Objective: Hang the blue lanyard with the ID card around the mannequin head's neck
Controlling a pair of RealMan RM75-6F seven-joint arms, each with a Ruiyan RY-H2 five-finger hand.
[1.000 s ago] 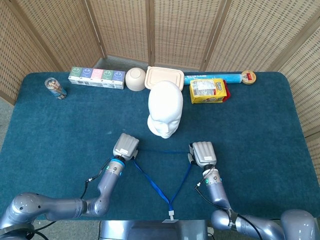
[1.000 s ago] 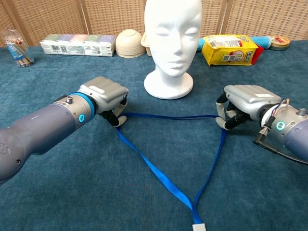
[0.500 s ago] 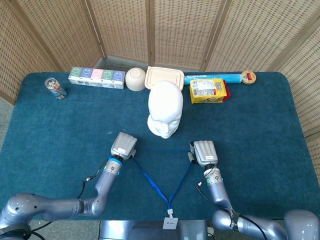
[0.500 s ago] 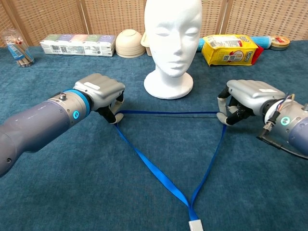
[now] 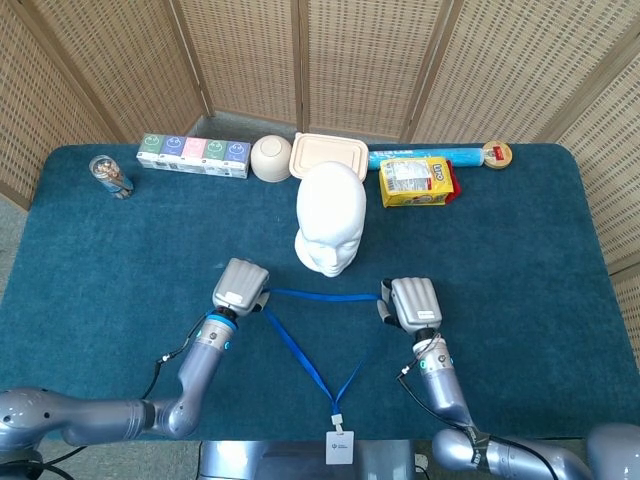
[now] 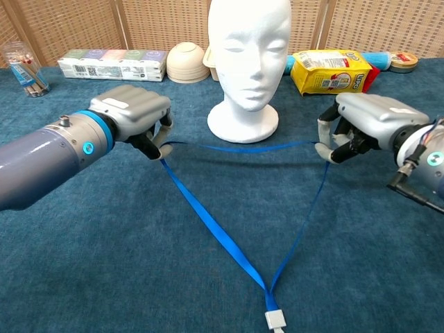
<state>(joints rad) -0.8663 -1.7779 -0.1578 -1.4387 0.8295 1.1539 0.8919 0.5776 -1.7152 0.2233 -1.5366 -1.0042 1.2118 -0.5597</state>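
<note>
In the chest view my left hand is at the left of the frame, fingers curled down around one corner of the blue lanyard, which I pinch there. My right hand is at the right of the frame, and its fingers are closed on the other corner of the same strap. Between my two hands the strap runs in an almost straight line across the middle of the frame, just in front of the base of the mannequin head and above the table surface, because a thin shadow lies under it on the blue cloth. From each hand one band goes down toward the lower centre of the frame, and the two bands meet there in a point, so the lanyard makes a triangle. At this point a small white clip is visible. In the head view the ID card hangs at the bottom centre of the frame, at the table edge.

The mannequin head stands upright in the centre, its face toward me, and the lanyard is not around its neck.

Behind it, along the upper part of the frame, are a row of small boxes, a bowl turned upside down, and a yellow snack bag.
</note>
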